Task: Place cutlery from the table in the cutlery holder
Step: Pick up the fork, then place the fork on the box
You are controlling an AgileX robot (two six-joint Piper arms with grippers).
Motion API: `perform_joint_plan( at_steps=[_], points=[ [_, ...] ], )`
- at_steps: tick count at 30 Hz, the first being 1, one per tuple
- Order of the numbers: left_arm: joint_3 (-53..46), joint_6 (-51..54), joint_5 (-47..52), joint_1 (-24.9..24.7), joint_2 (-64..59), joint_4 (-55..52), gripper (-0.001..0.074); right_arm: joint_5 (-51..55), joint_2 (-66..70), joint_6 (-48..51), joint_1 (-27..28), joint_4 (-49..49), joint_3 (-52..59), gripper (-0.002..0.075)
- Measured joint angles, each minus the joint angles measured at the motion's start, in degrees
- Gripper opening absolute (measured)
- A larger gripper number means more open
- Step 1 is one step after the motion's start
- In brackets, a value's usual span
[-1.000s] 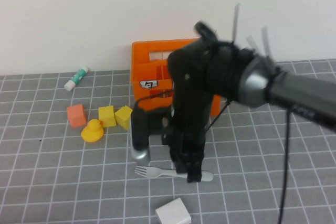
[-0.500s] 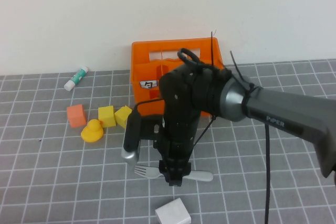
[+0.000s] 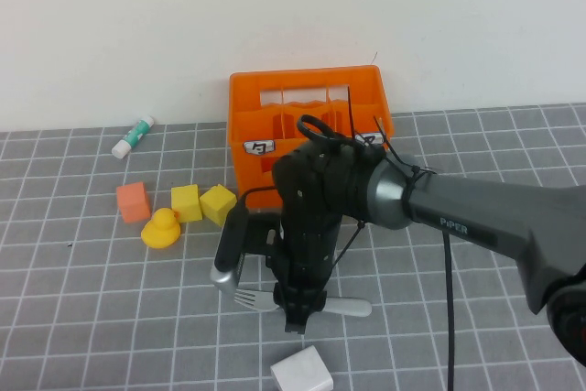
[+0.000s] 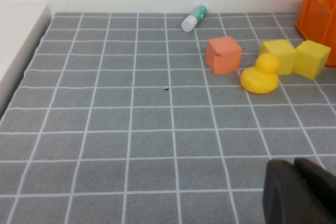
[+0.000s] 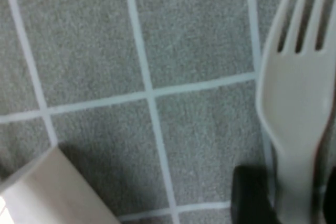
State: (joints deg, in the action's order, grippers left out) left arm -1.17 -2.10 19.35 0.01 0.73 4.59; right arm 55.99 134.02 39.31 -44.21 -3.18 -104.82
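Two dark fingers (image 5: 251, 198) of right hand (image 3: 300, 310) low over fork (image 3: 348, 307), astride its neck, slightly apart. Fork flat on bench (image 3: 92, 318), in front of orange cutlery holder (image 3: 307, 125). Left hand (image 4: 299, 192) high above bench; grip closed.

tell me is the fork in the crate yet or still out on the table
Out: the fork lies flat on the table, the right gripper fingers either side of its handle. Left gripper hangs apart.

Your dark grey gridded table (image 3: 82, 318), on it the orange crate (image 3: 307, 116), fork (image 3: 348, 306) lying flat near the front, white block (image 3: 301, 372), orange cube (image 3: 133, 200), two yellow cubes (image 3: 201, 202), yellow duck (image 3: 161, 228), small tube (image 3: 134, 136), right gripper (image 3: 302, 304) down at the fork, left gripper (image 4: 302, 192) high over bare grid.
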Motion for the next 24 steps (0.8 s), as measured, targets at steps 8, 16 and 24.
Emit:
perform_joint_plan(
  at_steps=[8, 16, 24],
  points=[
    [0.00, 0.00, 0.00, 0.00, 0.00, 0.00, -0.0001, 7.09, 0.91, -1.57, 0.00, 0.33, -3.66, 0.0129],
    [0.00, 0.00, 0.00, 0.00, 0.00, 0.00, -0.0001, 13.04, -2.25, -4.38, 0.00, -2.54, -9.46, 0.0129],
    [0.00, 0.00, 0.00, 0.00, 0.00, 0.00, -0.0001, 0.07, -19.66, -4.90, 0.00, -7.86, 9.66, 0.0129]
  ],
)
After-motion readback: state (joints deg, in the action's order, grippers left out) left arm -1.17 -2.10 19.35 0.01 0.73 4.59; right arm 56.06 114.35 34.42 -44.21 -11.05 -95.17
